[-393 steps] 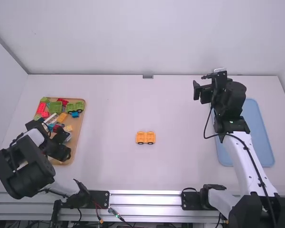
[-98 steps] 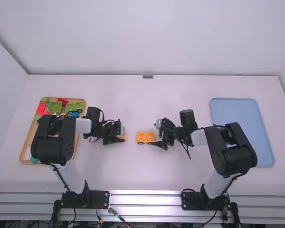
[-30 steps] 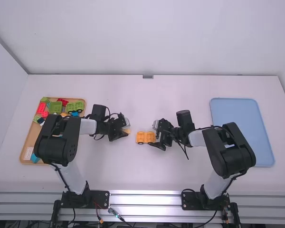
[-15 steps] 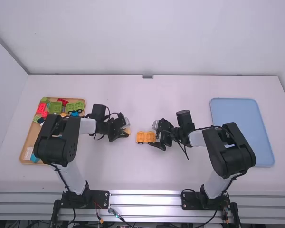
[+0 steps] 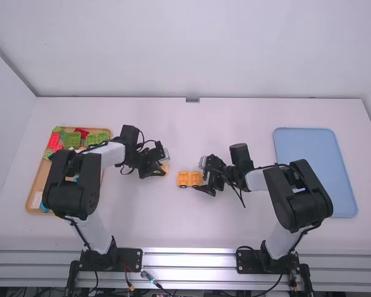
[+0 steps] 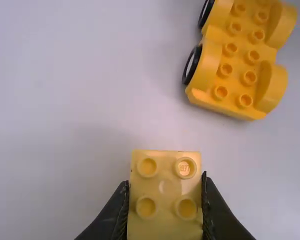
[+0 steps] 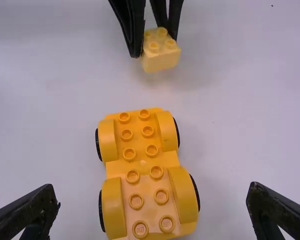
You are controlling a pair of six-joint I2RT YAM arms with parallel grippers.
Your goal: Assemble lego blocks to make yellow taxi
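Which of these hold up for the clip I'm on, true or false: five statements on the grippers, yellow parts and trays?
1. The left gripper holds a small yellow block. True.
2. The right gripper is open, not clamped on the wheeled base. True.
3. The small yellow block is attached to the wheeled base. False: it is held apart from it.
4. The wooden tray holds only yellow pieces. False: red pieces and green pieces lie there too.
5. The blue tray lies on the right arm's side. True.

White links, black joints, dark cables
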